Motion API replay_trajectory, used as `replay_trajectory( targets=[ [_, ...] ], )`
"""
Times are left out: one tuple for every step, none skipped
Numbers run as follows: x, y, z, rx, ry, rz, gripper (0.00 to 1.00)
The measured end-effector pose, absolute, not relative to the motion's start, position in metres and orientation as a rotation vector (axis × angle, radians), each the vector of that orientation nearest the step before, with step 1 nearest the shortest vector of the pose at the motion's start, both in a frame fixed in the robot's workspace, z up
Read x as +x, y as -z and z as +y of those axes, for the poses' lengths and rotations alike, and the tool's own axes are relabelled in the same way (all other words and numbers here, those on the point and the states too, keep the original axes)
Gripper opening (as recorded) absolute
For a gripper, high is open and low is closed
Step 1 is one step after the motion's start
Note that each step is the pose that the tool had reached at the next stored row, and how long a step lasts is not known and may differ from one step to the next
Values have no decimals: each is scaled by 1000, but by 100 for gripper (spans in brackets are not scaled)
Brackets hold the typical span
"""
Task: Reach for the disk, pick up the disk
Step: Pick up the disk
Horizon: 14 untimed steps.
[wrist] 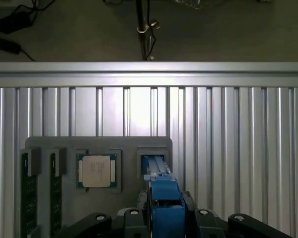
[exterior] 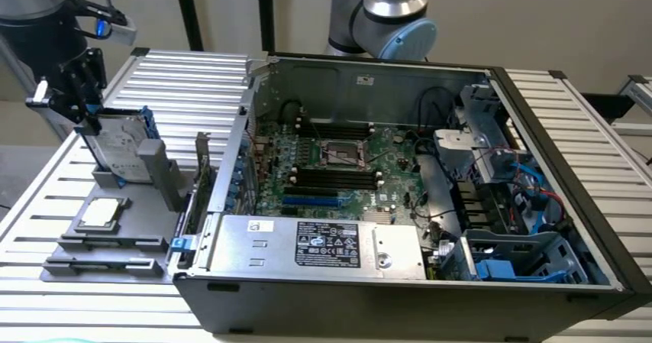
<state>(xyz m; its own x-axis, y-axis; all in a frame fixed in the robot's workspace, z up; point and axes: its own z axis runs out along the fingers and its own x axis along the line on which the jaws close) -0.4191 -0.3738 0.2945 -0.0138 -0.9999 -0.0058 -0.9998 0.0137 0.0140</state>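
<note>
Standing on edge in a slot of the grey fixture [exterior: 153, 167] on the worktop [exterior: 61, 305], the disk [exterior: 121, 148] offers its blue rail upward, likely for a top-down grab. Hand [exterior: 84, 118] sits right above it, fingers spread either side of the rail, not visibly clamped. CPU chip [exterior: 102, 212] lies flat just beside.

Beige wall [exterior: 570, 22] behind slatted aluminium table [exterior: 61, 312]
</note>
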Motion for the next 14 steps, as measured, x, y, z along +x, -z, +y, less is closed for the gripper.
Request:
replay_trajectory(
  targets=[
    [-419, -295, -374, 2202, 22, -2232, 39],
    [-419, -295, -374, 2202, 22, -2232, 39],
    [-419, -295, -374, 2202, 22, -2232, 39],
    [-419, -295, -374, 2202, 22, -2232, 39],
    [-419, -294, -374, 2202, 22, -2232, 37],
    [-419, -294, -374, 2202, 22, -2232, 37],
    [-419, -294, -374, 2202, 22, -2232, 33],
    [-419, -294, -374, 2202, 22, -2232, 33],
    [-419, -294, -374, 2202, 22, -2232, 33],
    [-419, -294, -374, 2202, 22, -2232, 33],
    [-419, -294, -374, 2202, 22, -2233, 33],
    [-419, -294, -374, 2202, 22, -2233, 33],
    [-419, -294, -374, 2202, 22, -2233, 33],
    [-419, -294, -375, 2202, 22, -2233, 33]
  ],
)
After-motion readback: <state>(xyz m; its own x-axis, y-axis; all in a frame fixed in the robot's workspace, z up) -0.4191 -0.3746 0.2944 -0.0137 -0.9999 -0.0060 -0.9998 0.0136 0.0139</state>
